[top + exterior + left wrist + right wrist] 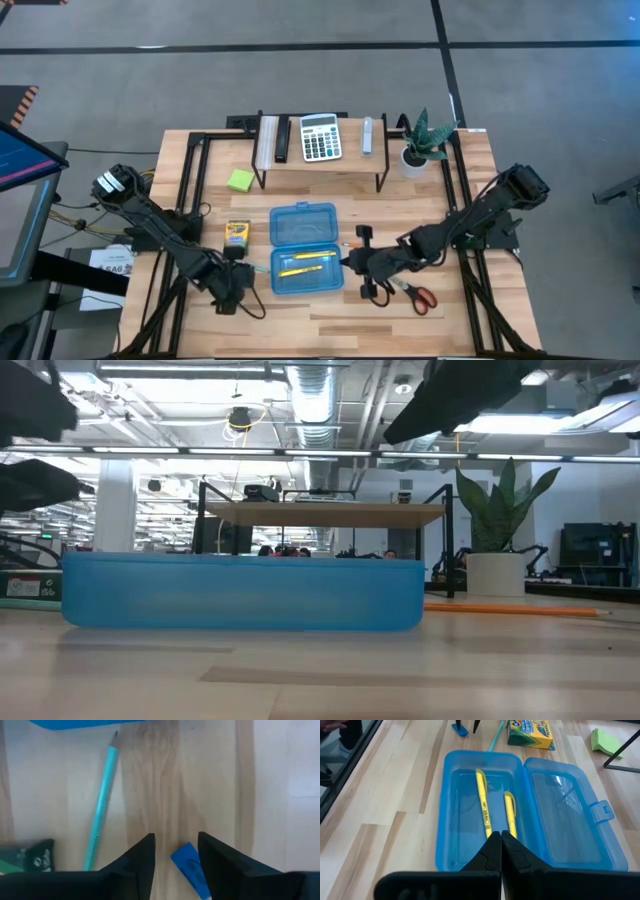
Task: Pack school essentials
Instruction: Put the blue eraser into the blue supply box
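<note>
The blue pencil box [305, 250] lies open at the table's middle, two yellow highlighters [485, 802] in its near half. My left gripper [176, 845] points down near the box's left near corner, open, its fingers standing either side of a small blue piece [189, 866] that lies flat on the table. A teal pencil [101, 805] and the crayon box [237, 233] lie beside it. My right gripper [500, 836] hangs shut and holding nothing, just right of the box. The red-handled scissors [416, 296] lie at the right near side, the green sticky-note pad [240, 180] at the far left.
A low shelf [320, 160] along the far side carries a calculator [320, 137] and other items. A potted plant [424, 143] stands at the far right. An orange pencil [510, 610] lies on the table right of the box. Bare wood runs along the near edge.
</note>
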Available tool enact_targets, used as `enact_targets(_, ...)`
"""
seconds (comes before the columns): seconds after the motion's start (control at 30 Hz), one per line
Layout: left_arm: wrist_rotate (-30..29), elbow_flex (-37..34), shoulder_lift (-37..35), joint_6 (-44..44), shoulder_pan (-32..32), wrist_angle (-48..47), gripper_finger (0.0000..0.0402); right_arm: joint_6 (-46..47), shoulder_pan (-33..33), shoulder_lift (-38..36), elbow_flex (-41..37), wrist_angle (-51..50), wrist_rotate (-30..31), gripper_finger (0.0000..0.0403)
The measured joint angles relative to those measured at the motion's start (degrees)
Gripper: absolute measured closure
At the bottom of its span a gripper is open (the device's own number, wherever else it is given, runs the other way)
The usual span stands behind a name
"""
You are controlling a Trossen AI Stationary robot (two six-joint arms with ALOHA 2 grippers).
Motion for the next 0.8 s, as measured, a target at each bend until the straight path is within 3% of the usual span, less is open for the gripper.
enact_targets(0.23, -0.5, 0.0, -1.7, -8.9, -6.5, -2.0, 0.0294, 0.1, 0.6, 0.0, 0.0, 0.0, 0.0, 0.0395)
enact_targets(0.6, 0.4, -2.3, -1.6, -16.3, -12.4, -4.2, 0.0297, 0.2, 0.5, 0.0, 0.0, 0.2, 0.0, 0.0395)
enact_targets(0.8, -2.7, -4.1, 0.4, -11.8, -12.9, 0.5, 0.0297, 0.1, 0.5, 0.0, 0.0, 0.2, 0.0, 0.0395)
